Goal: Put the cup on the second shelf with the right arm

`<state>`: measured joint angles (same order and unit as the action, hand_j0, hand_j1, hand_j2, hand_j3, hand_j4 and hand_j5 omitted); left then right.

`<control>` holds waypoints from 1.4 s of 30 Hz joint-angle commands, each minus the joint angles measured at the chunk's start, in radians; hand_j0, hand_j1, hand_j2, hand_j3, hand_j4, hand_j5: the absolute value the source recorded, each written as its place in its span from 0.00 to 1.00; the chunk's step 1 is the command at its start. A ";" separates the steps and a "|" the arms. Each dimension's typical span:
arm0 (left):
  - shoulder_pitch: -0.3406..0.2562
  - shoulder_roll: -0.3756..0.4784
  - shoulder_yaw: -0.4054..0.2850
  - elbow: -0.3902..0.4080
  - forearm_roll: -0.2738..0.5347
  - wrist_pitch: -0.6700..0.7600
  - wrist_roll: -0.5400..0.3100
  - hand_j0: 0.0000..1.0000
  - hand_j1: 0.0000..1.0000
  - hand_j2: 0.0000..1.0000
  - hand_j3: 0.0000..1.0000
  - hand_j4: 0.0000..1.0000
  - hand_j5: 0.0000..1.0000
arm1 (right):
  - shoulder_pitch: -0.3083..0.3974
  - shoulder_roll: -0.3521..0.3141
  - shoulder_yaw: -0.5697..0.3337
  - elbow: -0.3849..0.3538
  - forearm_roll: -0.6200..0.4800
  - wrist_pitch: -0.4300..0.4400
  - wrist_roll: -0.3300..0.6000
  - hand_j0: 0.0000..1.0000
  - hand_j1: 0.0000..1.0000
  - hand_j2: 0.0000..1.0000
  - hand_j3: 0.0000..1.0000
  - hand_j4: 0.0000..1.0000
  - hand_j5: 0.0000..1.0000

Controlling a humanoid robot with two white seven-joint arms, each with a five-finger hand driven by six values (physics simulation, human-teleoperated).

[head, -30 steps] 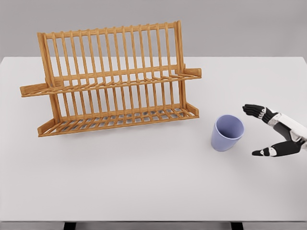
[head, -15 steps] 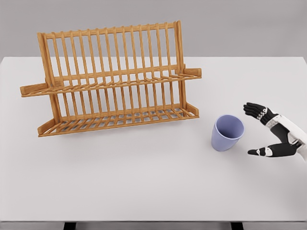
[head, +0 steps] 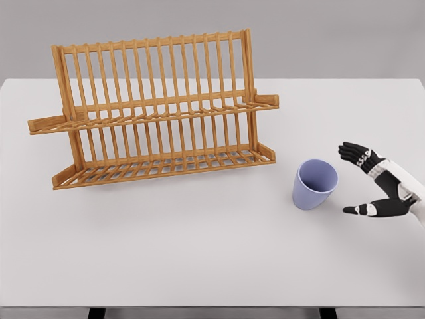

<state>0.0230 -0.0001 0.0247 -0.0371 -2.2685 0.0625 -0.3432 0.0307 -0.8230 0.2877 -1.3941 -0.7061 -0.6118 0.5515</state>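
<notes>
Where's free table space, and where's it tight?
Free: the table in front of the rack and left of the cup. Tight: the gap between cup and open right robot hand.

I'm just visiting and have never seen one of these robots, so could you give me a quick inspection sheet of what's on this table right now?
Surface: white table, flat, bare apart from two items.
Job's things: lilac cup, upright and empty, standing right of the wooden rack; both rack shelves hold nothing.
Clutter: nothing seen.
Hands: right hand at the right edge, fingers spread, beside the cup and apart from it; left hand not in view.
Cables: nothing seen.
Surroundings: plain grey wall behind; dark table legs at the bottom edge.
</notes>
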 commanded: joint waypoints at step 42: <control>0.000 0.000 0.000 0.000 0.000 0.000 0.000 1.00 1.00 1.00 1.00 1.00 1.00 | -0.089 0.140 0.068 0.069 0.017 0.001 0.044 1.00 1.00 1.00 1.00 1.00 1.00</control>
<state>0.0230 -0.0001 0.0247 -0.0372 -2.2685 0.0625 -0.3432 -0.0583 -0.6835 0.3510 -1.3270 -0.6829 -0.6118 0.5956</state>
